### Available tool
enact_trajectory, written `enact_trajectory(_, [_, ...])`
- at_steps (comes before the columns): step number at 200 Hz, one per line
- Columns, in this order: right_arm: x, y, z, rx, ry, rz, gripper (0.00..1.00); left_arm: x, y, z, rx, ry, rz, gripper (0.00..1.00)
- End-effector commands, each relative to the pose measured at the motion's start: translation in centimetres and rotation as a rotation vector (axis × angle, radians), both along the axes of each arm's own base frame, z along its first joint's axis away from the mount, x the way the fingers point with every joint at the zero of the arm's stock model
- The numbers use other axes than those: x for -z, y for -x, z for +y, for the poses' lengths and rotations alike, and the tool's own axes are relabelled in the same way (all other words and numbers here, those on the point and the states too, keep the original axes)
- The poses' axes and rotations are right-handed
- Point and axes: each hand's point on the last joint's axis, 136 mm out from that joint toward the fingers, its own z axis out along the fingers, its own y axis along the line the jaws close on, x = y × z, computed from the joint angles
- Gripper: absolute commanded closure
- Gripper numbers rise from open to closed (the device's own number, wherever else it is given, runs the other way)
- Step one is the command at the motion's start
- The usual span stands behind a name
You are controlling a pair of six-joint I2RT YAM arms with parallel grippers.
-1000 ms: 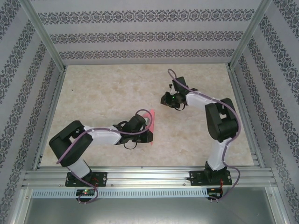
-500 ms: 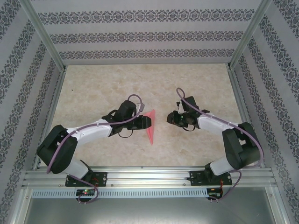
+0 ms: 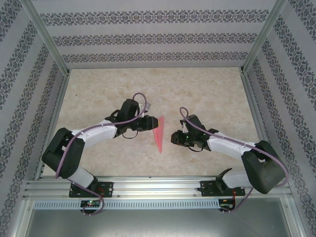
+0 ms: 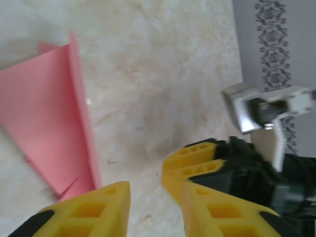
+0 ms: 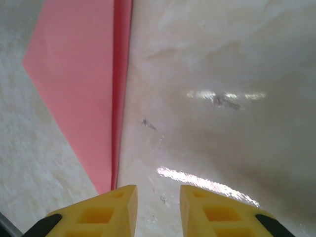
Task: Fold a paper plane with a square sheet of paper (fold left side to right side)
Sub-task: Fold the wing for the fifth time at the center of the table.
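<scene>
The square sheet of paper (image 3: 158,133), salmon-red, lies on the table folded into a narrow pointed shape, tip toward the near edge. My left gripper (image 3: 150,123) sits just left of its wide end, open, with bare table between the fingers. In the left wrist view the paper (image 4: 47,131) lies to the left of the left gripper (image 4: 155,210), apart from it. My right gripper (image 3: 173,137) is just right of the paper, open and holding nothing. The right wrist view shows the paper (image 5: 81,74) with its raised fold edge ahead and left of the right gripper (image 5: 158,210).
The beige marbled table (image 3: 108,94) is enclosed by patterned walls (image 3: 158,39) on three sides, with an aluminium rail (image 3: 158,187) along the near edge. The right gripper's yellow fingers (image 4: 197,160) face my left gripper across a short gap.
The left gripper has opened and drawn back up and left off the paper, which now lies free. The right arm has swung toward the near edge, with its gripper close beside the paper.
</scene>
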Motion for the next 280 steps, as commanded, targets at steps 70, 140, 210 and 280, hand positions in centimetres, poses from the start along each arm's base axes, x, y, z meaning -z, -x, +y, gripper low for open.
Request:
enact_trajectory(70, [-1.8, 1.0, 2.4, -0.026, -0.099, -0.058, 0.75, 6.4, -2.1, -2.4, 0.091, -0.22, 0.022, 0.71])
enact_trajectory(140, [-0.5, 2.9, 7.5, -0.095, -0.208, 0.001, 0.8, 10.1, -2.3, -0.4, 0.058, -0.316, 0.061, 0.75])
enact_trajectory(210, [0.3, 3.9, 8.9, -0.107, -0.256, 0.05, 0.8, 12.2, -2.0, 0.4, 0.043, -0.331, 0.088, 0.76])
enact_trajectory(280, [1.3, 4.6, 9.0, -0.099, -0.257, 0.103, 0.8, 13.3, -1.8, 0.7, 0.036, -0.349, 0.096, 0.78])
